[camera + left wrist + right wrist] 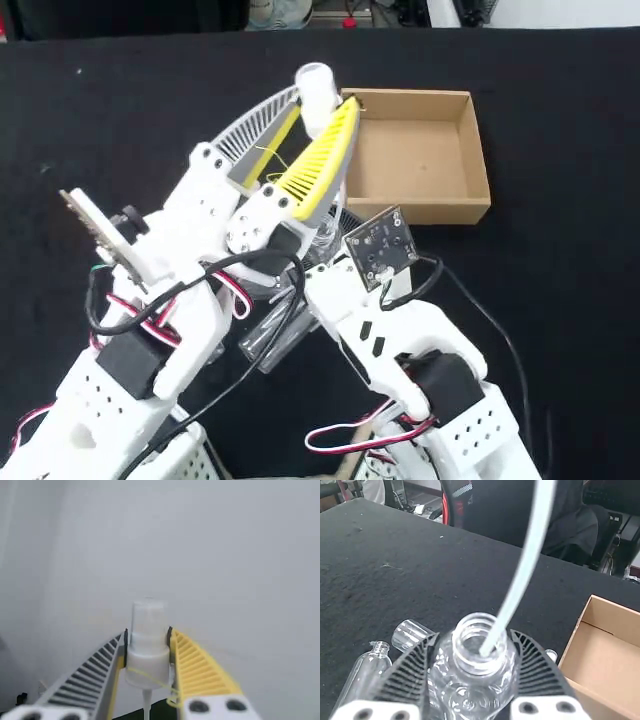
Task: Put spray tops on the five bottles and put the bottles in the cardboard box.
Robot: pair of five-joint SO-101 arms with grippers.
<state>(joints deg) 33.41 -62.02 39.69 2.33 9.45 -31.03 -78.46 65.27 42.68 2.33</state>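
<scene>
Left gripper [147, 636]: clenched on a white spray top [147, 647]. The grey finger [85, 680] and the yellow finger [200, 672] press its collar from opposite sides. In the high view I find the same spray top [315, 84] at the tip of that gripper [318, 108], at about 12 o'clock from the table's middle and, seen from above, just off the cardboard box's 10 o'clock corner.

Dip tube [520, 565]: it hangs from the spray top, and its lower end sits inside the open mouth of a clear bottle [480, 672]. The neck of that bottle is bare, so the top is not yet seated on it.

Right gripper [475, 652]: grasping the clear bottle, which stands upright. One black ribbed finger [405, 680] is on either side, just below the neck, and both touch the plastic.

Cardboard box [420, 160]: it stands open side up on the black table [120, 120], at about 2 o'clock from the middle. The right wrist view shows its near wall [582, 645] just beside the held bottle.

Loose stock: a second bottle [362, 672] lies on its side next to the right gripper, uncapped. A short clear open-ended piece [410, 634] lies just beside it; I cannot tell what it is. In the high view a lying bottle [268, 335] shows beneath the crossed arms, at about 6 o'clock.
</scene>
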